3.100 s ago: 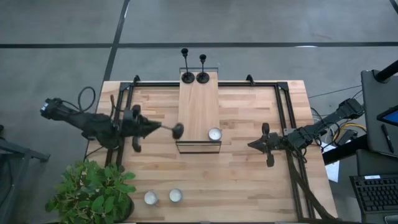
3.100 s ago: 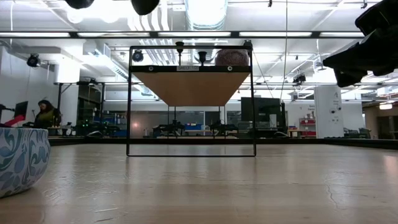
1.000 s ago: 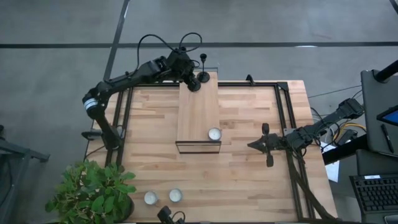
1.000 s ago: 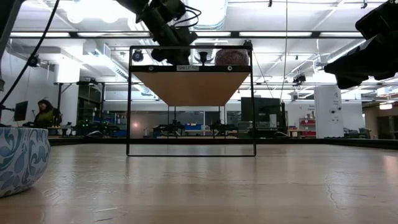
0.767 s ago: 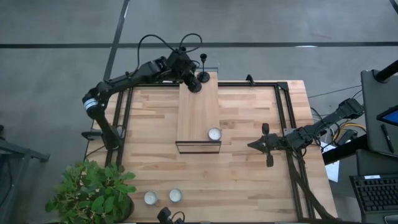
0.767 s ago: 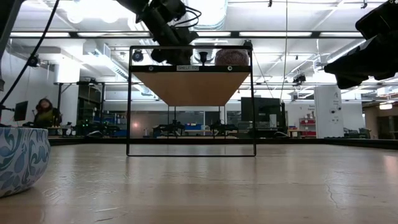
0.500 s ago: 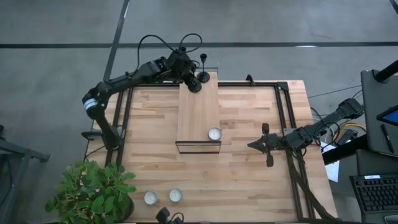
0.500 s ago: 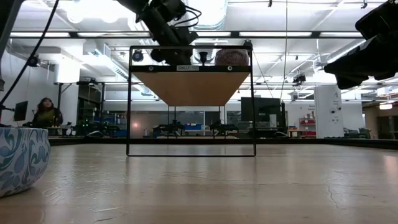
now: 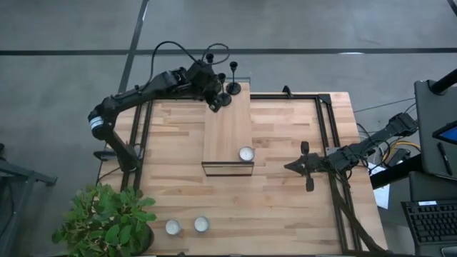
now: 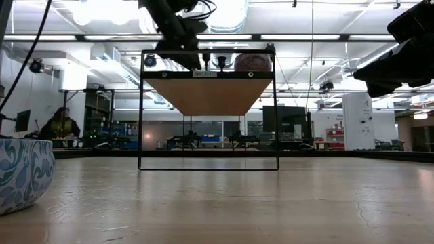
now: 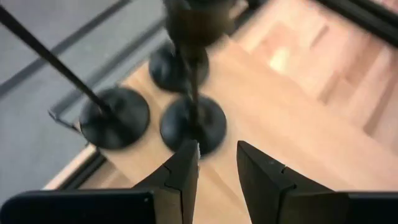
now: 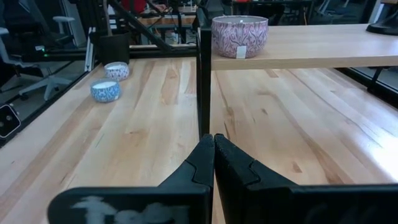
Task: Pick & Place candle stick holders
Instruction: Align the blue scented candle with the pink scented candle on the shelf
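Black candle stick holders point(image 11: 193, 121) are crowded at shelf point(image 9: 227, 125) edge; left gripper point(image 11: 214, 163), jaws parted, empty, could topple neighbours w/ a sideways nudge.

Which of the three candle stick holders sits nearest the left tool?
The candle stick holder directly ahead of the open left tool; the other two holders stand farther off on the raised shelf.

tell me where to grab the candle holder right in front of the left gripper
Grip the nearest candle stick holder by its thin upright stem, just above the round flat base. The base is too flat to pinch. Approach level from the left gripper side, fingers open either side of the stem; two more holders crowd behind it.
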